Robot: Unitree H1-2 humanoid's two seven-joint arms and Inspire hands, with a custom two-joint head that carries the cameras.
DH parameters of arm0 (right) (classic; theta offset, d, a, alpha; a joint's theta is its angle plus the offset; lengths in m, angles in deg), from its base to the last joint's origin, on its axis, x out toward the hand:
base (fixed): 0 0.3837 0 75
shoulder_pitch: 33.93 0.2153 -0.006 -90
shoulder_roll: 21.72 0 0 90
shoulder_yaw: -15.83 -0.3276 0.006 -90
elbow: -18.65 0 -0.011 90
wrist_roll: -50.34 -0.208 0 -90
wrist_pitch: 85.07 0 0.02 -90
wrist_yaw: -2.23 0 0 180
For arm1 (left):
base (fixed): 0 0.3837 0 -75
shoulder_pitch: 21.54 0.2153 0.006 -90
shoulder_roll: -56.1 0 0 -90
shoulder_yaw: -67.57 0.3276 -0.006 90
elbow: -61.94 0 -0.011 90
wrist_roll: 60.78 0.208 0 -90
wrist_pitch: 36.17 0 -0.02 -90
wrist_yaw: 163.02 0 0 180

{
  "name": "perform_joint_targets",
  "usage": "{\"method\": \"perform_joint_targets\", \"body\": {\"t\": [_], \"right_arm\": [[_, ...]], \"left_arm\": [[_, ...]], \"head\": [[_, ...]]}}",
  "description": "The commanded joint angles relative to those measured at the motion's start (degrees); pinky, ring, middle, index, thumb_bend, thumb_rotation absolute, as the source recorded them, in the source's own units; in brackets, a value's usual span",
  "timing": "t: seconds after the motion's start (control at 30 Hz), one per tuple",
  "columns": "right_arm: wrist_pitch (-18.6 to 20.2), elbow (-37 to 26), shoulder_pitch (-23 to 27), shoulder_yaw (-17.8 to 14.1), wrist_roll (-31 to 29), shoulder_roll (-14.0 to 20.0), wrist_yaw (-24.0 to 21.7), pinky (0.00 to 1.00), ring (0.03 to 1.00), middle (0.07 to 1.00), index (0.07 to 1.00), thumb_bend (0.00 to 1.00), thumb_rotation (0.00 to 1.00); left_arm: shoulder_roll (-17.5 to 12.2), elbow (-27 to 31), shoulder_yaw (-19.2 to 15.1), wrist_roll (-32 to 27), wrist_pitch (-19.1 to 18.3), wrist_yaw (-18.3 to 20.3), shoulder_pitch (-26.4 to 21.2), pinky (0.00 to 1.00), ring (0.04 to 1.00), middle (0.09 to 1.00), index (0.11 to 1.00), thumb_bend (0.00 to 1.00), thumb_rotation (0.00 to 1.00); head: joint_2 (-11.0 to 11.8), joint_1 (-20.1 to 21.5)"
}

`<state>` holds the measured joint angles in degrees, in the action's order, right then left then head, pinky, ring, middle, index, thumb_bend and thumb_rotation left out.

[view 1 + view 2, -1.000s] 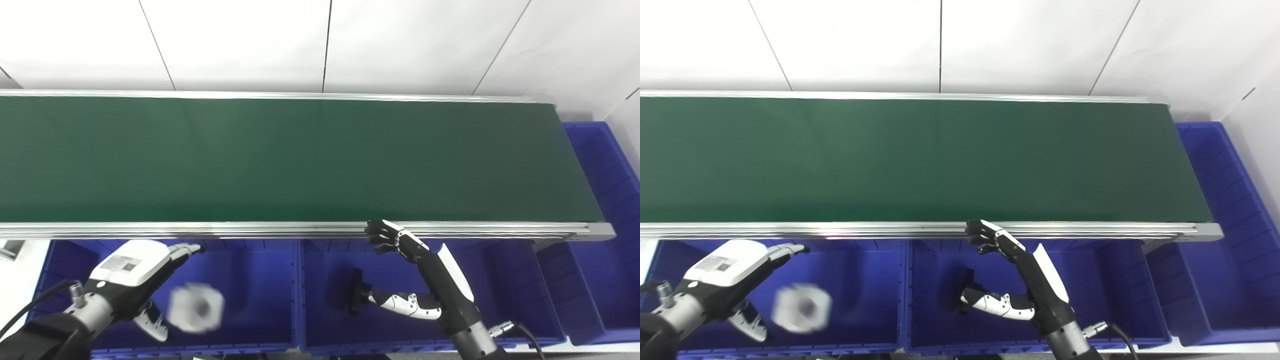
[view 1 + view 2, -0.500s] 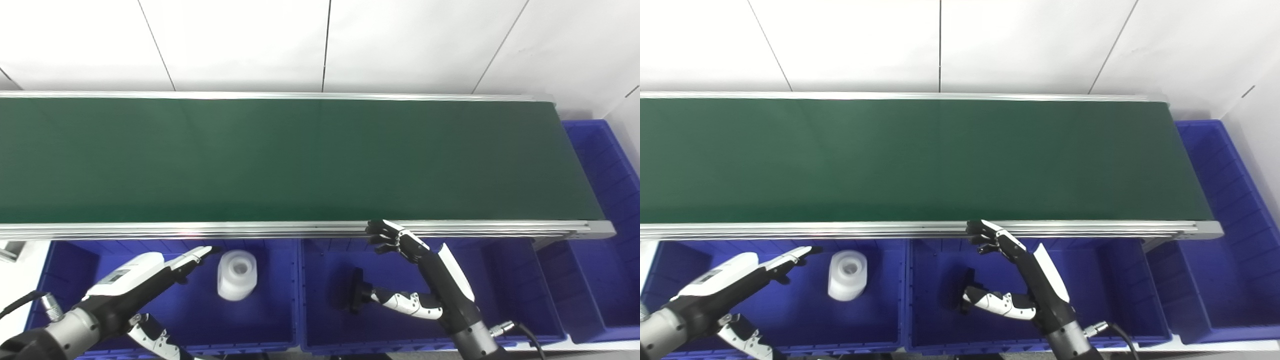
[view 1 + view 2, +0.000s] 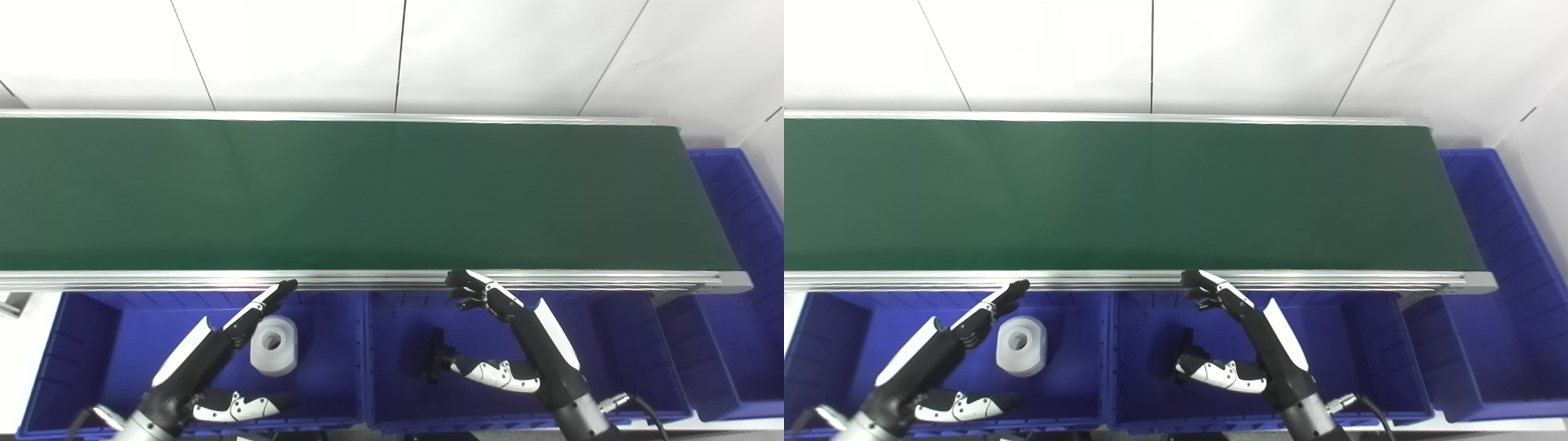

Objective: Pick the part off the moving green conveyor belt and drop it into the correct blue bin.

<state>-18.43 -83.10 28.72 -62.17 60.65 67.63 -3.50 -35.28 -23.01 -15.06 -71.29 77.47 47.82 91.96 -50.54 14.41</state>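
Middle bin: black part, half-hidden

The part is a white, translucent plastic block with rounded corners and a round hole through its upper face. It lies tilted on the floor of the left bin, toward that bin's right side, free of both hands. The belt is a long dark green band in a silver frame, bare on top. The bins are deep blue tubs in a row just below the belt's near edge.
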Motion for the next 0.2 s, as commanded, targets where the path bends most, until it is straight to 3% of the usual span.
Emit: {"method": "perform_joint_targets", "body": {"t": [0.0,0.07,0.17], "right_arm": [[-2.8,-0.8,0.0,-0.6,0.3,-0.3,0.5,0.69,0.769,0.818,0.842,0.7,0.48],[-2.7,-0.7,0.1,-0.6,0.7,-0.4,0.4,0.7,0.774,0.822,0.845,0.69,0.49],[-2.3,-0.9,0.1,-0.4,0.3,-0.6,0.1,0.71,0.783,0.829,0.852,0.71,0.49]], "left_arm": [[0.8,-1.2,-1.5,-3.6,3.3,1.8,-2.0,0.98,0.975,0.953,0.913,0.51,0.55],[2.6,-3.6,-3.6,-5.3,3.3,4.7,-2.6,0.98,0.965,0.937,0.911,0.63,0.72],[4.4,-5.0,-6.0,-3.8,3.3,6.4,-3.1,0.93,0.94,0.936,0.899,0.66,0.76]], "head": [[-0.1,-0.1],[-0.1,-0.1],[-0.1,0.0]]}}
